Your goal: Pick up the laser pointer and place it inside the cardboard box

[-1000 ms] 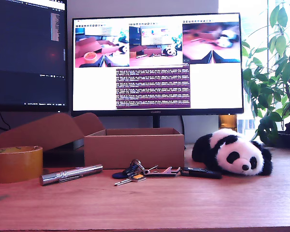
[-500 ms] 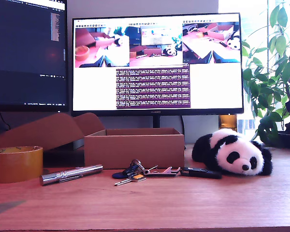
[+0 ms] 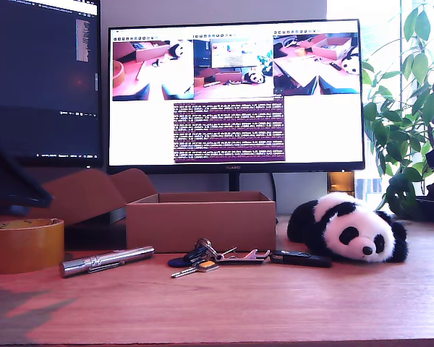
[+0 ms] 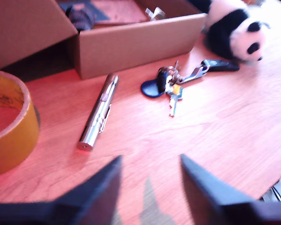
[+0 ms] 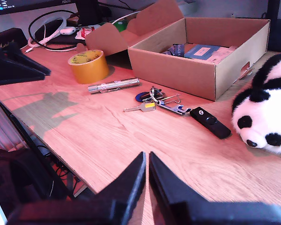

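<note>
Two tools hang above the wooden table [image 3: 275, 303], neither touching anything. My first tool [image 4: 150, 183] has its dark fingers spread apart over bare wood, with the slim shiny silver metal laser pointer [image 4: 98, 114] lying flat ahead of them. My second tool [image 5: 147, 176] has its fingers pressed together with only a thin slit between them, well back from the objects.

In the exterior view the laser pointer [image 3: 106, 261] lies on the table just in front of the low brown cardboard box [image 3: 201, 219], toward the exterior view's left. It sits between the yellow-brown tape roll [image 3: 23, 244] and the bunch of keys [image 3: 200, 259]. The box stands open with its large rounded flap [image 3: 76, 195] folded back, and the second wrist view shows flat printed items lying inside the box [image 5: 196, 70].

Beside the keys lies a flat black stick-like gadget [image 3: 300, 258], and next to it the black-and-white plush panda [image 3: 347, 228]. A blurred dark arm [image 3: 14, 177] shows at the exterior view's left edge, above the tape roll.
</note>
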Motion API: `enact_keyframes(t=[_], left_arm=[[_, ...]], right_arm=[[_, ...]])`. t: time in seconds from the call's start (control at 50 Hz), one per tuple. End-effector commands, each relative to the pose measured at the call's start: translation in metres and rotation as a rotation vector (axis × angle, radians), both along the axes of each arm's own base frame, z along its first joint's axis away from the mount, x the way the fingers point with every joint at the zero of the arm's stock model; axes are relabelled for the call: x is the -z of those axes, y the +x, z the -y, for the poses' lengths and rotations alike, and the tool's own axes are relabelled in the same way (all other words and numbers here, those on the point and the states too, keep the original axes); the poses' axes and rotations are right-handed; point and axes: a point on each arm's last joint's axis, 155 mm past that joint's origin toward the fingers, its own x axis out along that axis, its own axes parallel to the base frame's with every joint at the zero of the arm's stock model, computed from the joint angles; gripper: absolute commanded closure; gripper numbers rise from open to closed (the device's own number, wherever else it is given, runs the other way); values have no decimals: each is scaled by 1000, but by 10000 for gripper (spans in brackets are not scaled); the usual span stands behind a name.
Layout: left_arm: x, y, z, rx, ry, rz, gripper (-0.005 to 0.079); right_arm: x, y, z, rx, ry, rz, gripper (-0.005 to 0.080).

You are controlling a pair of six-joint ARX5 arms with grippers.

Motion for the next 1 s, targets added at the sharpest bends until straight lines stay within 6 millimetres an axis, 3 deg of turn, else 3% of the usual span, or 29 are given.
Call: enact_keyframes(t=[0.0, 0.26, 0.68, 0.98], left_arm=[[-16, 9, 5, 6, -5, 24, 167], [-25, 26, 17, 57, 63, -83, 194], [-16, 66, 30, 162, 268, -206, 194], [2, 89, 31, 197, 386, -291, 194]], right_arm=[[1, 0, -1, -6, 0, 1, 762], [1, 0, -1, -6, -1, 2, 762], [1, 0, -1, -7, -5, 6, 762], [1, 1, 0, 0, -7, 8, 762]])
